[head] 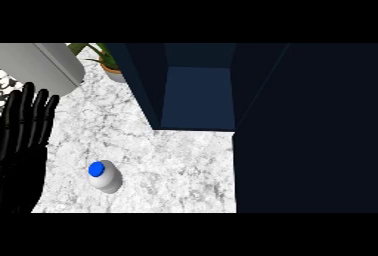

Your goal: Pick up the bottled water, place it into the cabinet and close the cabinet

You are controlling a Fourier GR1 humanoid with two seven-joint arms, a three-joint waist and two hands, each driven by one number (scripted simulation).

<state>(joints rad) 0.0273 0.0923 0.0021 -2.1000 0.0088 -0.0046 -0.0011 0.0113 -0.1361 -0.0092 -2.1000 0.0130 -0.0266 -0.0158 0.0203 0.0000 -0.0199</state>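
Bottled water [105, 176] upright on marble bench [177, 160], blue cap up, well short of open cabinet [196, 97]. Left robot hand [26, 135] at left edge — fingers straight, released, holding nothing. Right unseen. Risk: round bottle tipping or rolling if nudged sideways — or clipping cabinet door [306, 130].

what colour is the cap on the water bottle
Blue, on the bottled water; clearest in the head view.
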